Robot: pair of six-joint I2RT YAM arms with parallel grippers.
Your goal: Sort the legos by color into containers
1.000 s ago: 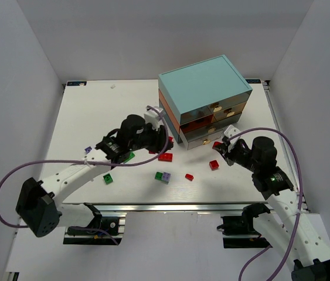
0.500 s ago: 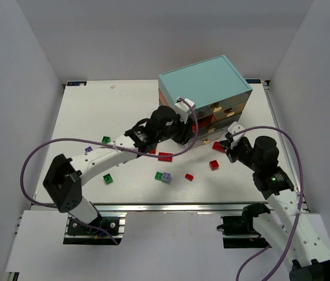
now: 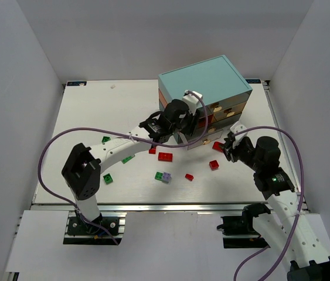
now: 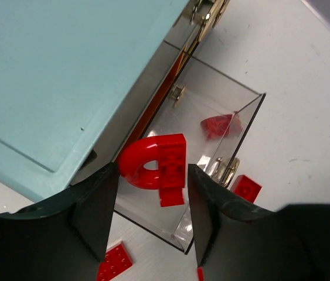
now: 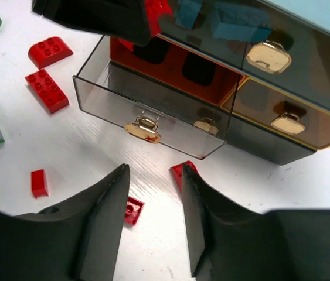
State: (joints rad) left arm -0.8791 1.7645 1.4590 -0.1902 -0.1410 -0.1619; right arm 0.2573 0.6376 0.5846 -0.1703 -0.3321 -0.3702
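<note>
While one drawer (image 3: pixel 208 139) stands open, two grippers hang at the chest (image 3: pixel 204 86).
Top view, centre: left gripper (image 3: pixel 191 126) over drawer, right gripper (image 3: pixel 229 145) beside it. Left wrist: one red arch (image 4: pixel 153 165) clasped, one red brick (image 4: pixel 219 124) seen through the drawer. Right wrist: jaws parted, empty; five loose reds (image 5: pixel 46 91).

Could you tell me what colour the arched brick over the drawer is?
The brick is red; left wrist view.

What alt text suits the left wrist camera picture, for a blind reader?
A red arched lego gripped between the two dark fingers of the left claw, above an open clear drawer with another red piece showing through it from the table. The chest's pale teal top fills the left.
</note>
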